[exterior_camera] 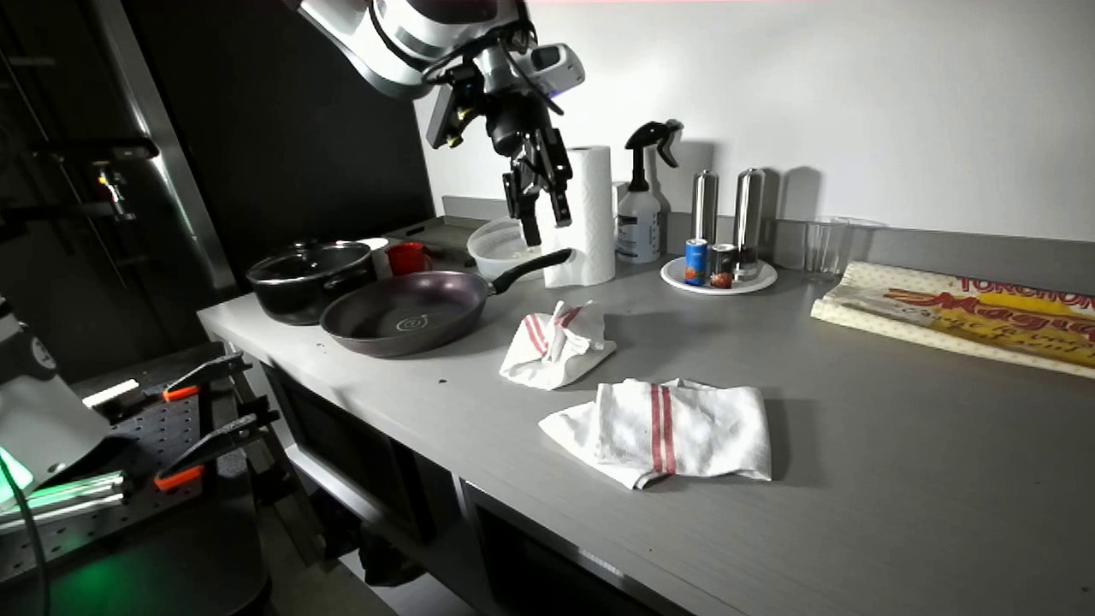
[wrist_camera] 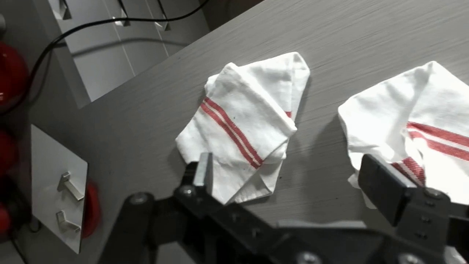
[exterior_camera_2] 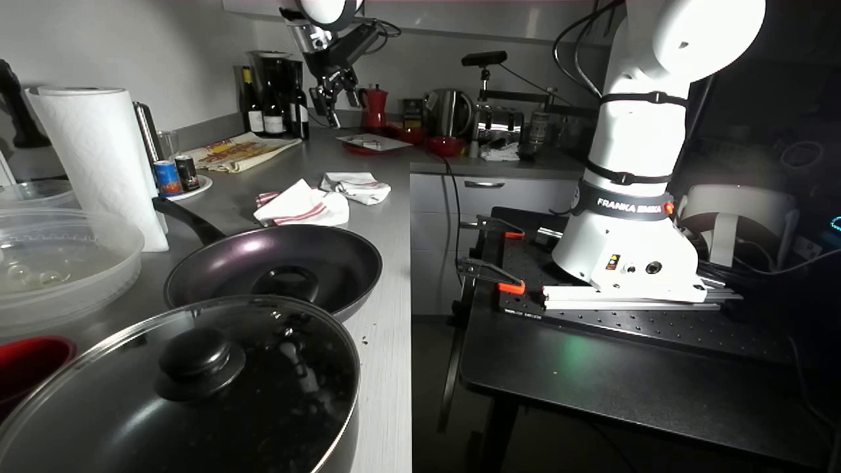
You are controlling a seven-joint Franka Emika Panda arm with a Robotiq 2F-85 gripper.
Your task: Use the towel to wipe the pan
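The claw (wrist_camera: 293, 179) is held raised over the counter (exterior_camera: 924, 479) and pointed downward. It is released: its fingers (wrist_camera: 201, 172) are spread well apart. Lower than the claw, a folded towel (wrist_camera: 234, 132) and a crumpled towel (wrist_camera: 384, 99), both white with red stripes, are laid near each other. In the wrist view the folded towel is framed mostly between the fingers, while the crumpled towel is partly covered by one of them. From these angles it is hard to judge which towel is more directly beneath the claw.

The pan (exterior_camera: 411, 304) is also set lower than the claw, past the crumpled towel as counted from the folded one. It is seated upright, with its handle (exterior_camera: 532, 269) pointed toward a paper roll (exterior_camera: 590, 222), which in an exterior view is partly covered by the claw. A lidded pot (exterior_camera_2: 184, 394) is placed just beside the pan, farther from the claw. Also below the claw's height, a plastic tub (exterior_camera_2: 72, 289), a spray bottle (exterior_camera: 639, 227), a plate (exterior_camera: 673, 274) bearing two cans (exterior_camera: 696, 262) and a printed cloth (exterior_camera: 984, 321) are set out.
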